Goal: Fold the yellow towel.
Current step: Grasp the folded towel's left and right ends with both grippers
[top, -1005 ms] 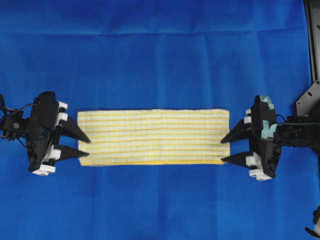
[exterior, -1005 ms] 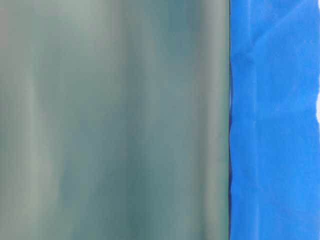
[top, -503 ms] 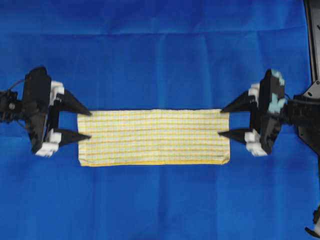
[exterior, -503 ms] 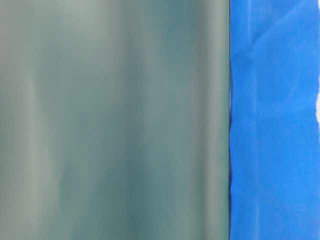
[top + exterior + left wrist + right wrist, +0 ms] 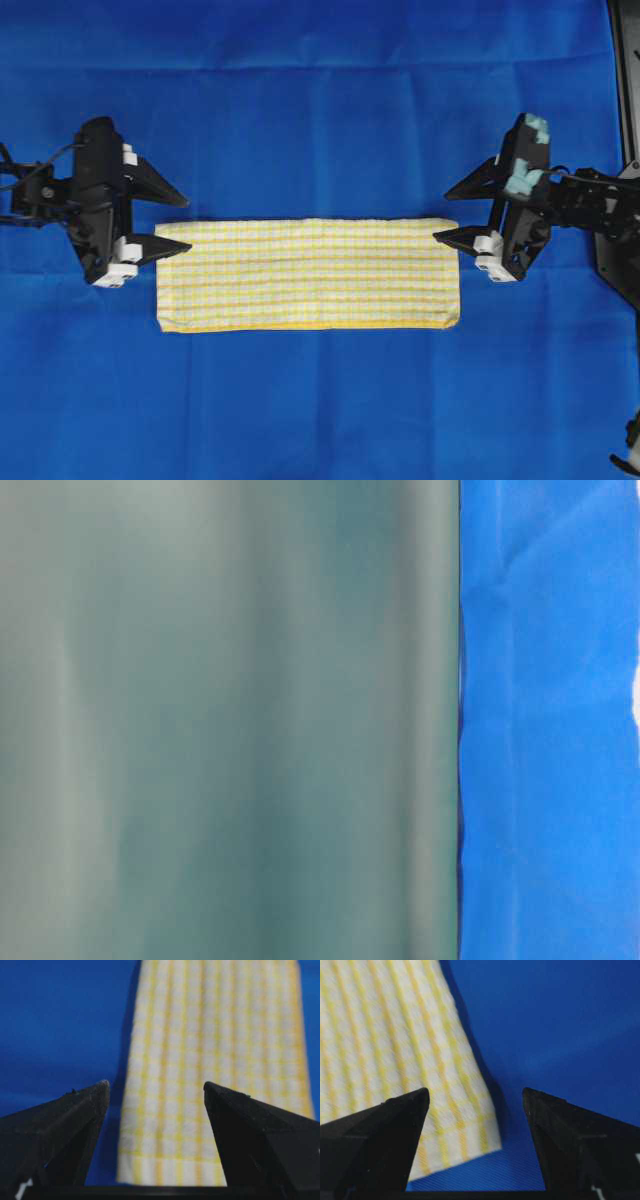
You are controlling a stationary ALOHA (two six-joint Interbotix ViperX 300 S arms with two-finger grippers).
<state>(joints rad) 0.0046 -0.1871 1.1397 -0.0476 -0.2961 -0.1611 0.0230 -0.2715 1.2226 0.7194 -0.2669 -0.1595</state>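
Yellow-and-white checked cloth towel (image 5: 308, 274) folded into flat strip on plain blue cloth (image 5: 320, 110); left gripper (image 5: 180, 222), right gripper (image 5: 444, 213) released, flanking short edges; no legible writing.

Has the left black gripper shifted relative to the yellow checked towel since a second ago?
Yes. The left black gripper moved toward the top of the overhead view, from the yellow checked towel's lower left corner to its upper one.
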